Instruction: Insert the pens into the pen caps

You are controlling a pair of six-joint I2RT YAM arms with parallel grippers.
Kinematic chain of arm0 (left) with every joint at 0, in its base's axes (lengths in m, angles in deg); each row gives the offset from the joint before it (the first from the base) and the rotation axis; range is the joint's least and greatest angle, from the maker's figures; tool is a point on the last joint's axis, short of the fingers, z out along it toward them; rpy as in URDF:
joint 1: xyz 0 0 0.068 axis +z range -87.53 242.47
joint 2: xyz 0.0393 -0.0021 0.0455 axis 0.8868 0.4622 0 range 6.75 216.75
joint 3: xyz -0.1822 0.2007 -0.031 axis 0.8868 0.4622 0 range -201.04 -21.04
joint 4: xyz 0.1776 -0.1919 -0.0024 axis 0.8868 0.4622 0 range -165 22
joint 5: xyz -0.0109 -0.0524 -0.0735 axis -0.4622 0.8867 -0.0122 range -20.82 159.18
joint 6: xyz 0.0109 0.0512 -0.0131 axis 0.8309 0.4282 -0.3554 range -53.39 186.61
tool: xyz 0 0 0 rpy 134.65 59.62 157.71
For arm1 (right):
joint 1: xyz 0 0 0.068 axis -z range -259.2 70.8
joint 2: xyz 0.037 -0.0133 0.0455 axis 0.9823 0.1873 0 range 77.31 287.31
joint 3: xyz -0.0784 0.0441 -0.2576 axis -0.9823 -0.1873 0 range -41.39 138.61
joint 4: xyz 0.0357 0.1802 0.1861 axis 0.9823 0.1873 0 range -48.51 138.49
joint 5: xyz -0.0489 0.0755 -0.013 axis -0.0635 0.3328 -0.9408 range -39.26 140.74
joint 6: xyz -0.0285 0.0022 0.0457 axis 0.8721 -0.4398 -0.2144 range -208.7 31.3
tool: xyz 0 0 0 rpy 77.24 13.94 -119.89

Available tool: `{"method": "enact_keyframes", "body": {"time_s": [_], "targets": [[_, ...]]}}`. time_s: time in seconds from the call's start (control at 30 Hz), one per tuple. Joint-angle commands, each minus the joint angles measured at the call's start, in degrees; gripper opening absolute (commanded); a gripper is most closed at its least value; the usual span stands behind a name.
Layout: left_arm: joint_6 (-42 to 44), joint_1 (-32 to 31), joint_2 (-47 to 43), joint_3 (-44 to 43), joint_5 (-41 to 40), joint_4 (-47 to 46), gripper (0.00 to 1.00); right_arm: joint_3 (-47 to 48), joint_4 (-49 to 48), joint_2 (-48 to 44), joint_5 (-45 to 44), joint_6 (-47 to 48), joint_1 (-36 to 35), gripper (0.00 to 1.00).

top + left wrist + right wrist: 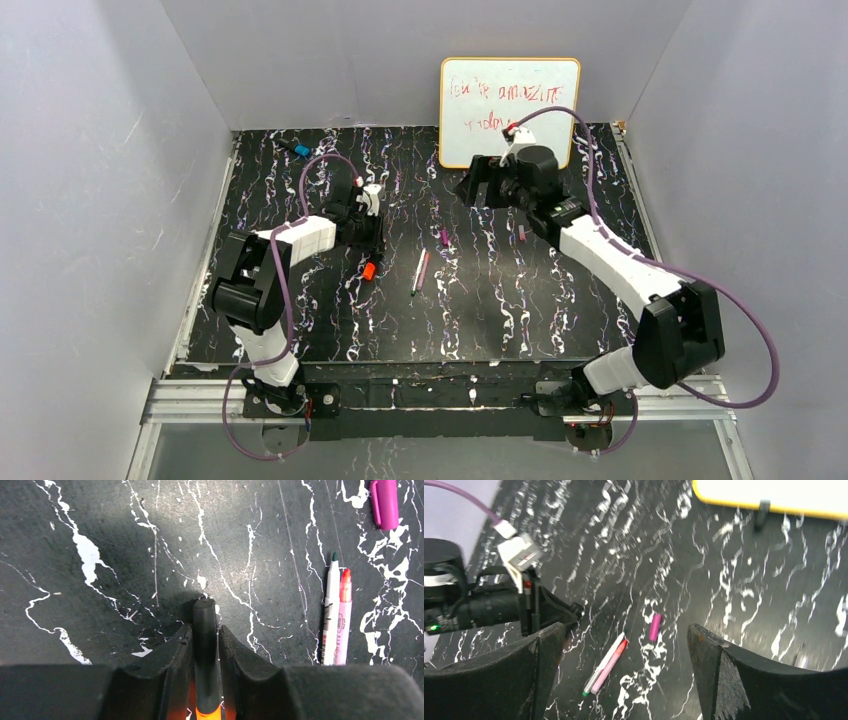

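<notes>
Black, orange-banded pen (204, 611) sits pinched tight in your left gripper (205, 632); the orange cap (369, 270) is on its end. Your right gripper (624, 630) gapes wide, empty. Two more pens (331, 615) and the magenta cap (385, 502) lie apart, so neither of those pens looks capped yet.

4 pens (331, 615) (2 lying side by side), 1 magenta cap (384, 502), 1 whiteboard (509, 110)

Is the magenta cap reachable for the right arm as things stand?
Probably yes: the right gripper is open and empty, and the cap lies alone below it, apart from the two pens.
</notes>
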Motion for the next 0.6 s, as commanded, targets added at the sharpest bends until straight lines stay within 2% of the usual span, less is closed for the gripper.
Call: {"method": "enact_keyframes", "body": {"time_s": [0.0, 0.1, 0.17, 0.2, 0.23, 0.27, 0.3, 0.33, 0.43, 0.5, 0.57], "targets": [[1.8, 0.1, 0.6, -0.9, -4.6, 5.5, 0.25, 10.0, 18.3, 5.1, -11.1, -6.1, -4.6, 0.99], [1.8, 0.2, 0.6, -1.0, -4.5, 5.7, 0.32, 20.7, 30.5, 14.2, -18.0, -8.6, -10.6, 0.98], [1.7, 0.1, 0.3, -1.1, -4.7, 6.0, 0.38, 26.2, 35.8, 19.6, -18.4, -11.3, -13.2, 0.9], [1.7, 0.1, 0.0, -1.2, -4.7, 6.3, 0.67, 28.7, 37.8, 22.0, -18.9, -12.7, -14.2, 0.84], [1.9, 0.1, -0.6, -1.5, -4.9, 6.9, 0.8, 30.9, 39.8, 23.9, -19.7, -14.1, -14.8, 0.75], [2.3, 0.1, -1.3, -2.0, -5.3, 7.7, 0.86, 32.7, 41.5, 25.5, -20.5, -16.2, -14.9, 0.62], [2.6, 0.3, -2.4, -2.2, -5.8, 8.2, 0.87, 34.0, 42.5, 26.8, -20.8, -17.6, -15.0, 0.55], [2.7, 0.6, -3.5, -2.2, -6.2, 8.5, 0.88, 35.1, 43.3, 27.4, -21.2, -18.7, -15.0, 0.53], [1.5, 2.5, -7.1, -1.9, -7.1, 8.2, 0.92, 38.1, 45.7, 29.1, -21.1, -21.5, -15.0, 0.53], [-0.6, 4.2, -9.1, -1.1, -7.0, 7.2, 0.97, 40.9, 48.3, 30.8, -20.4, -23.1, -15.2, 0.49], [-2.6, 6.1, -10.5, -0.2, -5.6, 6.0, 0.95, 43.3, 50.7, 32.5, -21.4, -24.9, -16.2, 0.48]]}}
